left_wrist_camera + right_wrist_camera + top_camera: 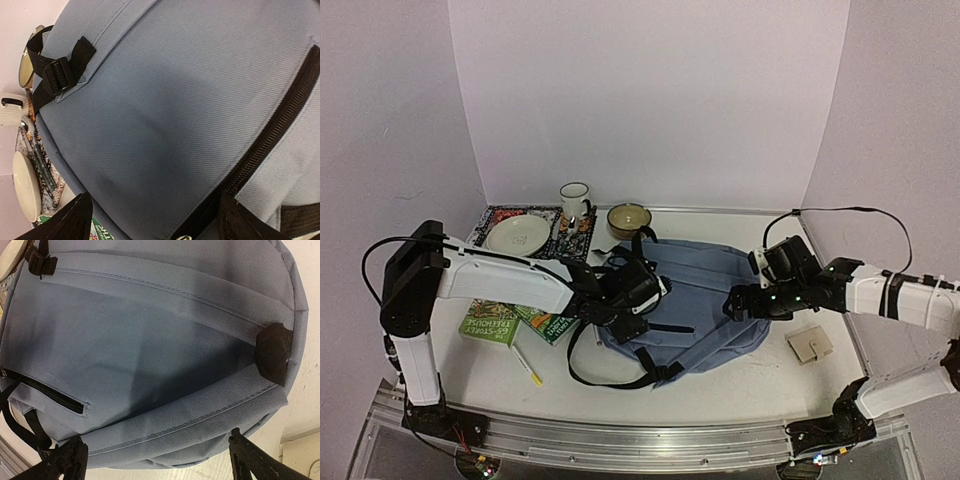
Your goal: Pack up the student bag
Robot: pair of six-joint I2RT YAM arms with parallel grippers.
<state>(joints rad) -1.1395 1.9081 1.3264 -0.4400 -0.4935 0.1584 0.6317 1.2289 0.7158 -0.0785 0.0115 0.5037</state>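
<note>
White table [740, 385], pale lilac walls closing it in on three sides.
Near: yellow pen [527, 365], green books [490, 322] and tan pad [809, 345] lying loose.
Centre: student bag [705, 290] lying flat, zipper [270, 135] looking shut. Left gripper [638, 290] and right gripper [735, 303] hovering over it, jaws standing apart, holding nothing.
Risk: a gripper pinching slack fabric and dragging the bag into the books.
Far: plate [518, 235], mug [574, 203] and bowl [628, 219] sitting by the back wall.

green book [490, 322], "65-STOREY TREEHOUSE" on cover
</note>
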